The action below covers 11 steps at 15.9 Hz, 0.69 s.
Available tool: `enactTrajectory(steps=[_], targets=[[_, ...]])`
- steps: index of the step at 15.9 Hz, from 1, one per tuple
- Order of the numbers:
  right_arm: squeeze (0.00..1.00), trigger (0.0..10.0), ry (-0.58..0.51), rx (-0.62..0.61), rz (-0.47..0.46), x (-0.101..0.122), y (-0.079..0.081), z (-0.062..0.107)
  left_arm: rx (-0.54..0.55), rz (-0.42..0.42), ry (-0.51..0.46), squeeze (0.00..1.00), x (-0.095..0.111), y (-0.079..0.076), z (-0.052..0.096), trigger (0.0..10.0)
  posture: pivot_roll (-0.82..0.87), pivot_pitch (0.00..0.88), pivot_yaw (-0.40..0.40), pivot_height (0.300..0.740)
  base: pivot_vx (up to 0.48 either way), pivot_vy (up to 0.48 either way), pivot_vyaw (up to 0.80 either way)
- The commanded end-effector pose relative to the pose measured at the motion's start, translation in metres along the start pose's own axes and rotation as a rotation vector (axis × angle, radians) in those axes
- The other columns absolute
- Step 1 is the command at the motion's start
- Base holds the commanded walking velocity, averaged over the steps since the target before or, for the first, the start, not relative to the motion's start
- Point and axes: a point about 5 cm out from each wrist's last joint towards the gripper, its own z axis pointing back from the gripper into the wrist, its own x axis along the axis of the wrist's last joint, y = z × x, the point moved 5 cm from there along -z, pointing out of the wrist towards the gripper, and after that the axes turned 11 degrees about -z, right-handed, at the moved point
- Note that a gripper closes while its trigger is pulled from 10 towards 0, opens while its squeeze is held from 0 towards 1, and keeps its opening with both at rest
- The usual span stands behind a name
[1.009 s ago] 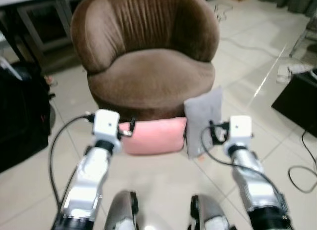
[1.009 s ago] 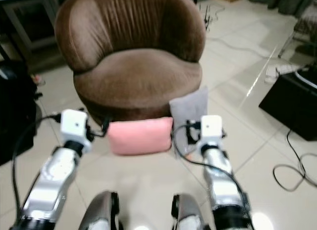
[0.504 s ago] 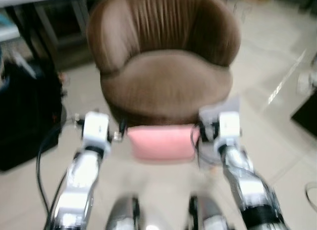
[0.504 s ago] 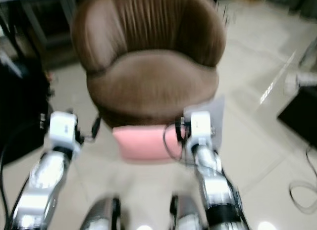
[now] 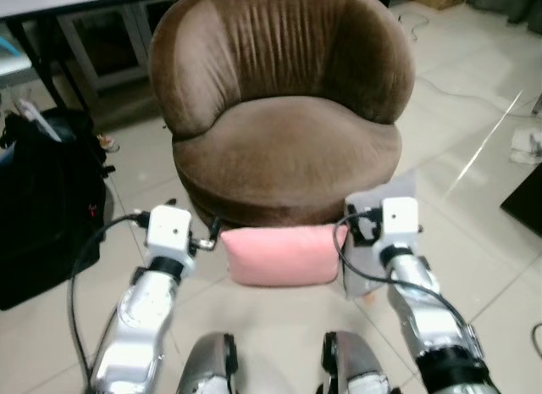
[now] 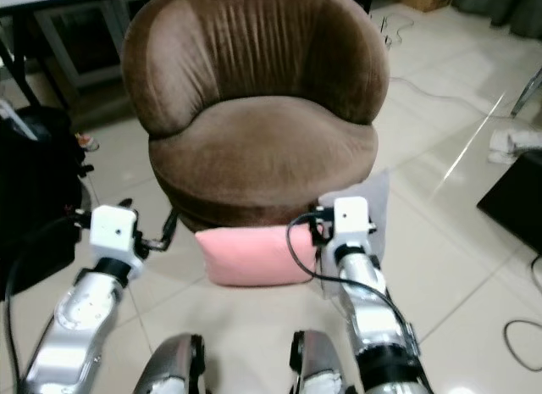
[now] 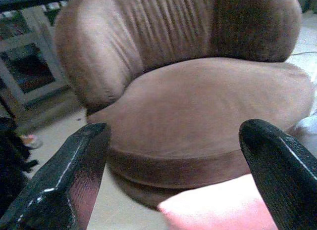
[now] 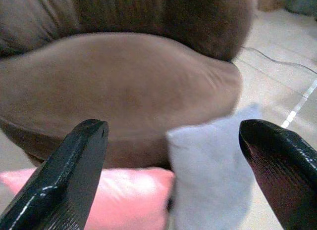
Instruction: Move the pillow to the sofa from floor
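Pink pillow (image 5: 278, 254) is lying crosswise between the left gripper (image 7: 173, 165) and right gripper (image 8: 171, 165), both spreading their fingers wide, below the sofa (image 5: 284, 114).

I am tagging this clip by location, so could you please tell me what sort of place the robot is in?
Most likely a living room in a home: a round brown sofa chair stands on a pale tiled floor, with a pink pillow and a grey pillow on the floor against its base.
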Motion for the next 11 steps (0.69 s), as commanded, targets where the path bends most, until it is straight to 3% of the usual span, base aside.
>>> enactTrajectory(steps=[1, 4, 6, 7, 11], targets=[[0.0, 10.0, -0.023, 0.013, -0.013, 0.006, 0.003, -0.003, 0.004, -0.01, -0.004, 0.0, 0.001, 0.003, 0.0, 10.0, 0.02, 0.088, 0.019, 0.626, 0.322, 0.0, 0.0], [0.0, 10.0, -0.038, 0.053, -0.011, 0.013, 0.011, -0.01, 0.007, -0.012, -0.008, 0.0, 0.002, 0.005, -0.001, 10.0, 0.02, 0.088, 0.015, 0.626, 0.32, 0.0, 0.0], [0.0, 10.0, -0.045, 0.07, -0.023, 0.015, 0.016, -0.011, 0.012, -0.013, -0.009, 0.0, 0.002, 0.007, -0.001, 10.0, 0.03, 0.09, 0.016, 0.626, 0.321, 0.0, 0.8], [0.0, 10.0, -0.049, 0.061, -0.028, 0.014, 0.016, -0.011, 0.009, -0.014, -0.008, 0.0, 0.002, 0.005, -0.001, 10.0, 0.03, 0.091, 0.018, 0.626, 0.319, 0.0, 0.8], [0.0, 10.0, -0.055, 0.02, -0.047, 0.013, 0.011, -0.009, -0.006, -0.023, -0.002, 0.0, 0.001, 0.005, -0.003, 10.0, 0.02, 0.09, 0.031, 0.626, 0.319, 0.0, 0.0]])
